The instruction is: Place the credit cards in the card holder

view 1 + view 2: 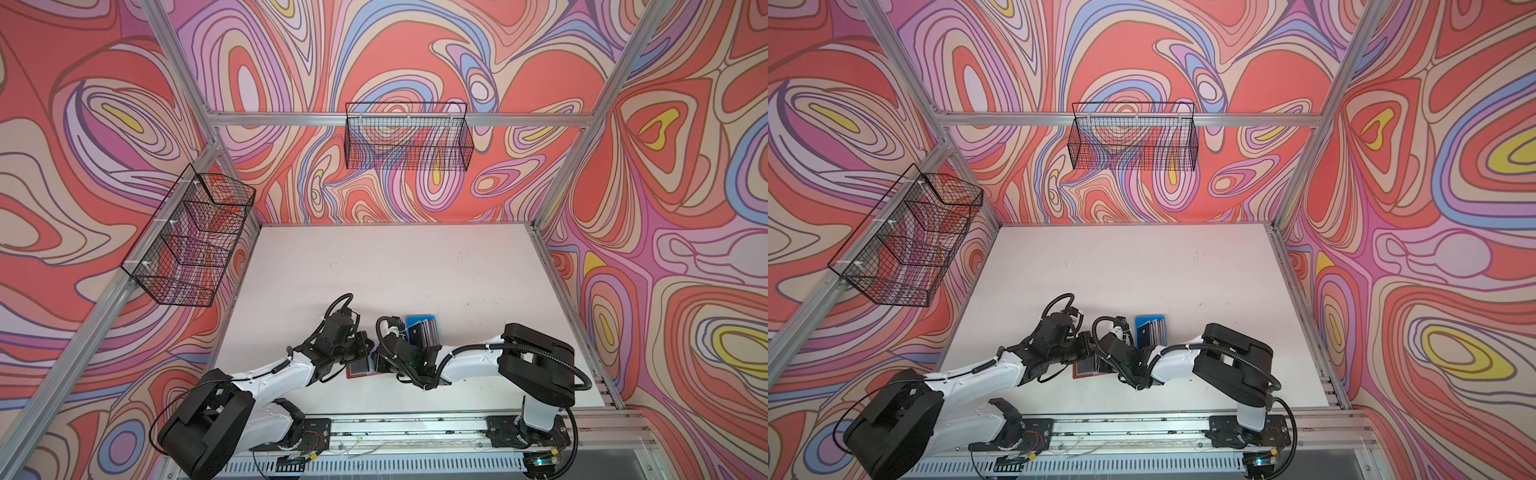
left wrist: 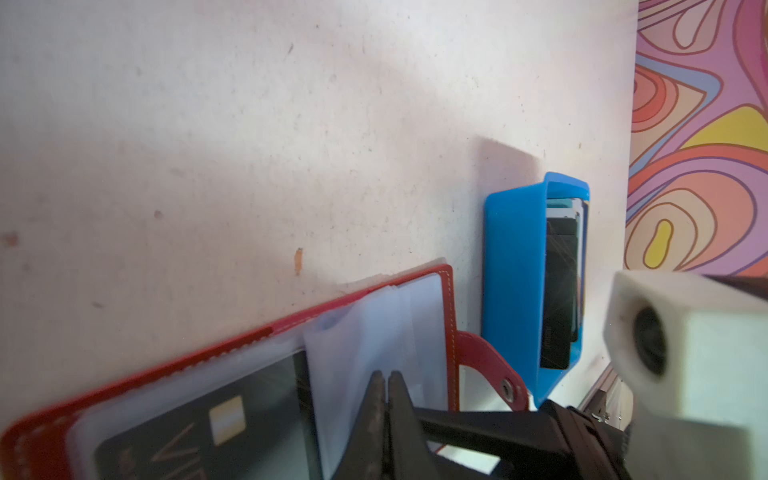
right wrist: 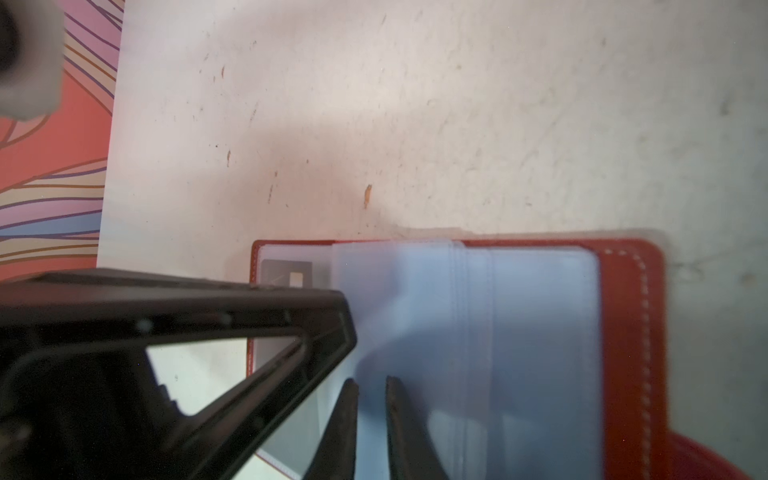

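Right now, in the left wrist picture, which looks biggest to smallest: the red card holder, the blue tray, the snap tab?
1. card holder (closest to the camera, which helps)
2. blue tray
3. snap tab

The card holder (image 2: 365,332) is a little red book with pale stitches. It lies open and flat on the white table (image 2: 249,124). Its see-through pages lift up a bit in the middle. A black card (image 2: 199,436) with a gold chip sits inside one page. The other credit cards (image 2: 561,291) are stacked in a blue tray (image 2: 511,291) just beside the holder's snap tab (image 2: 490,365). The front one looks black, I think.
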Robot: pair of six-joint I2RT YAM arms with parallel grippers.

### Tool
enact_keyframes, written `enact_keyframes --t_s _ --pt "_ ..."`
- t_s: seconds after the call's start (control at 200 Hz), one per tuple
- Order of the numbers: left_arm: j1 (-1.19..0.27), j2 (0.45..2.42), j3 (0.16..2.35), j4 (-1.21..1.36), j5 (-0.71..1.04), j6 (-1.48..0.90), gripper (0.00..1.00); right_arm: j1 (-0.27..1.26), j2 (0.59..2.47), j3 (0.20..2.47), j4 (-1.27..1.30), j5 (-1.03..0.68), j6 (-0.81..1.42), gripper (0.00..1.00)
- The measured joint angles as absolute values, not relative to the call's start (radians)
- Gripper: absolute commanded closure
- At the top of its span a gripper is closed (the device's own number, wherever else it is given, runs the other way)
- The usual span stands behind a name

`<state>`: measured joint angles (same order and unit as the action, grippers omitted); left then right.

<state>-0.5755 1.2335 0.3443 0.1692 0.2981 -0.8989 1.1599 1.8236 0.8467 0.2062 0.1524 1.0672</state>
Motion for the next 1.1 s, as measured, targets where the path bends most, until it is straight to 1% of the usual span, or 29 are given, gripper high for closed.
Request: enact_keyframes --t_s 0.185,0.315,0.461,0.621,0.746,0.906,1.097 --pt "-0.575 1.285 0.318 0.231 0.287 -0.913 0.97 1.160 1.820 0.845 0.207 0.150 1.059 0.76" --pt "-0.576 1.293 0.314 0.256 0.285 -0.915 0.97 1.160 1.789 0.844 0.168 0.164 1.051 0.74" --pt "-0.576 1.286 0.309 0.259 0.274 -0.917 0.97 1.159 1.709 0.822 0.133 0.203 1.053 0.72" --pt "-0.576 1.271 0.303 0.253 0.260 -0.917 0.97 1.145 1.672 0.776 0.134 0.216 1.061 0.74" --pt "-0.576 1.270 0.302 0.252 0.258 -0.917 0.96 1.139 1.691 0.765 0.139 0.197 1.059 0.76" --pt "-0.576 1.263 0.302 0.244 0.257 -0.916 0.96 1.139 1.732 0.767 0.153 0.175 1.060 0.76" --pt "-0.576 1.252 0.302 0.228 0.253 -0.916 0.96 1.138 1.737 0.768 0.169 0.162 1.060 0.76"
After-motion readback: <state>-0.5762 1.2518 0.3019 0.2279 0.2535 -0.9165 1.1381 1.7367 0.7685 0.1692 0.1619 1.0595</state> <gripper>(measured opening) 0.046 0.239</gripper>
